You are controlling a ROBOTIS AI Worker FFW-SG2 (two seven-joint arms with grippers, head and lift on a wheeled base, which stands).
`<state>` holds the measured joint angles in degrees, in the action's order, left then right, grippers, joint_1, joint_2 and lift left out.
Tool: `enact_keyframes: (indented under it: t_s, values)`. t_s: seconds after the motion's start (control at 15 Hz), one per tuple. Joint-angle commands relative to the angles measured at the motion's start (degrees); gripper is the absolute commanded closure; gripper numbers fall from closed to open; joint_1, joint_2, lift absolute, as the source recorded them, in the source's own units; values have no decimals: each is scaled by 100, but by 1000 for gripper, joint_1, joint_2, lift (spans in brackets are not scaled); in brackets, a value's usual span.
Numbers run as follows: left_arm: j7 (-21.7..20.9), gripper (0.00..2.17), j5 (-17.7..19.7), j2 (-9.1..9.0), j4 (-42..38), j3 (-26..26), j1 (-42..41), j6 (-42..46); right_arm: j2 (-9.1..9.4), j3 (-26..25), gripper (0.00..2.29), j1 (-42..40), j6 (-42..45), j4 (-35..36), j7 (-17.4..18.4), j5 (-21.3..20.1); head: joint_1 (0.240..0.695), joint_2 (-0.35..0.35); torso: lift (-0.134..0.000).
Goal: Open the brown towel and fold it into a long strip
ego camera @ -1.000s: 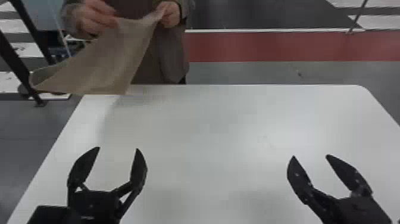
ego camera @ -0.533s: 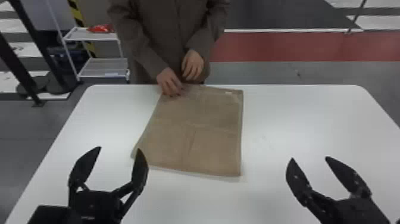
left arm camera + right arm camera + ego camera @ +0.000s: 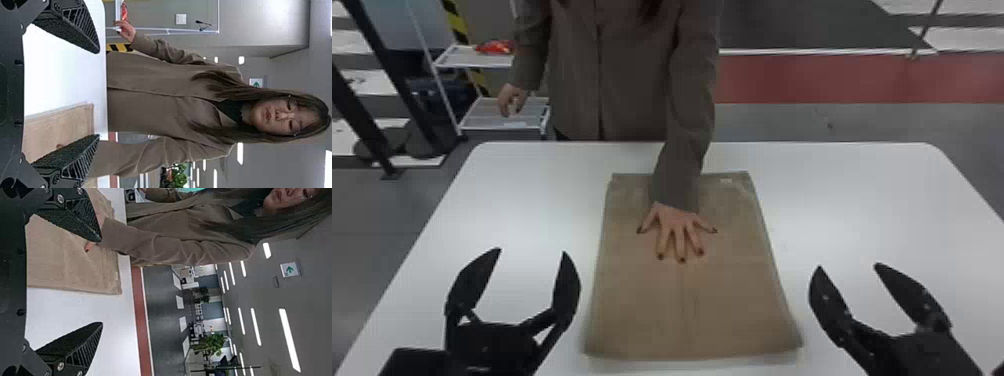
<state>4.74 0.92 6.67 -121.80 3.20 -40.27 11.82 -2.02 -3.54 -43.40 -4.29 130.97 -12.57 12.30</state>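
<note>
1. The brown towel (image 3: 732,300) lay flat in the middle of the white table (image 3: 892,200), between the two grippers.
2. Its long axis ran from near to far, pointing away from the robot. The short sides made the near and far edges, both lying roughly left to right.
3. The far edge lay just in from the table's far edge, and a small pale label (image 3: 726,180) showed near the towel's far right corner.
4. A faint crease ran near to far through the nearer half, along the long axis.
5. A person's hand (image 3: 678,227) pressed on the towel, somewhat beyond its middle, fingers spread and pointing to the near side. The sleeve (image 3: 682,165) crossed the far edge.
6. The left gripper (image 3: 532,250) stood left of the towel's near part, its fingers wide apart.
7. The right gripper (image 3: 848,265) stood to the right of it, fingers also wide apart.
</note>
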Motion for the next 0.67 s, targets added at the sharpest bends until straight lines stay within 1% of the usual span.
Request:
enact_keyframes:
  t_s: [0.0,0.6]
  values:
    - [0,124,-4,-7,25,5,2,0,0,-6,137,-2,11,-2,0,0,695,17,-123]
    - [9,124,-4,1,42,5,11,18,9,-6,137,7,11,-19,0,9,695,16,-123]
